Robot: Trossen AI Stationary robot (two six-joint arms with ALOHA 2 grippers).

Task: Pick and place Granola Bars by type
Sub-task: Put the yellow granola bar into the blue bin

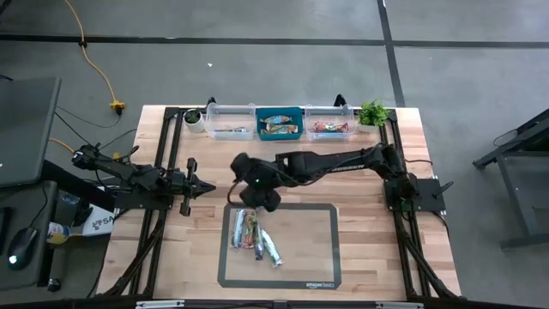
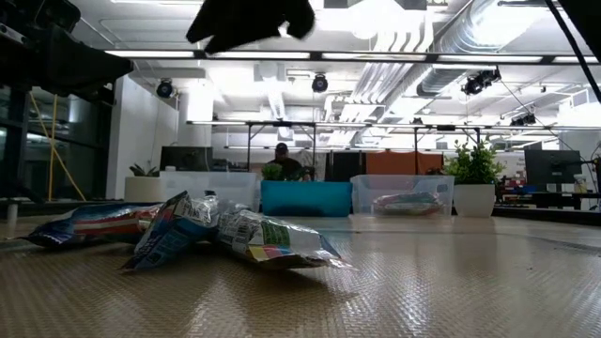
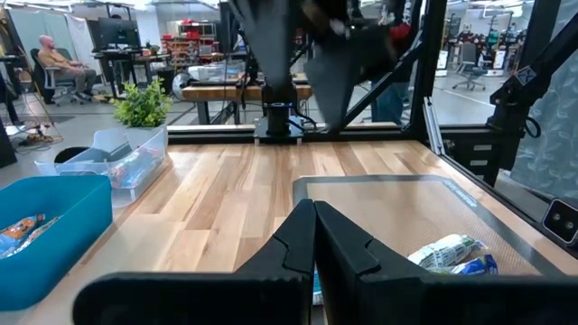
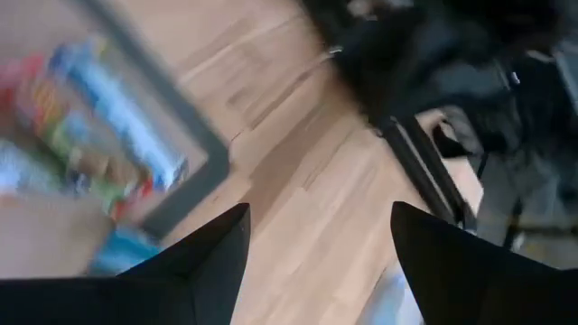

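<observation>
Several granola bars (image 1: 256, 237) in blue, teal and red-orange wrappers lie in a loose pile on the left part of the grey mat (image 1: 317, 249). They also show in the low view (image 2: 197, 235) and the right wrist view (image 4: 99, 126). My right gripper (image 4: 316, 262) is open and empty, and hangs above the mat's far left corner (image 1: 253, 204), over the pile's far end. My left gripper (image 3: 314, 236) is shut and empty. It points level toward the table's right, to the left of the mat (image 1: 204, 186).
Three small bins stand in a row at the far edge: a clear one (image 1: 230, 122), a blue one (image 1: 280, 123) and a clear one (image 1: 331, 122), each with bars inside. A small potted plant stands at each end of the row (image 1: 195, 118) (image 1: 372, 112). Bare wood surrounds the mat.
</observation>
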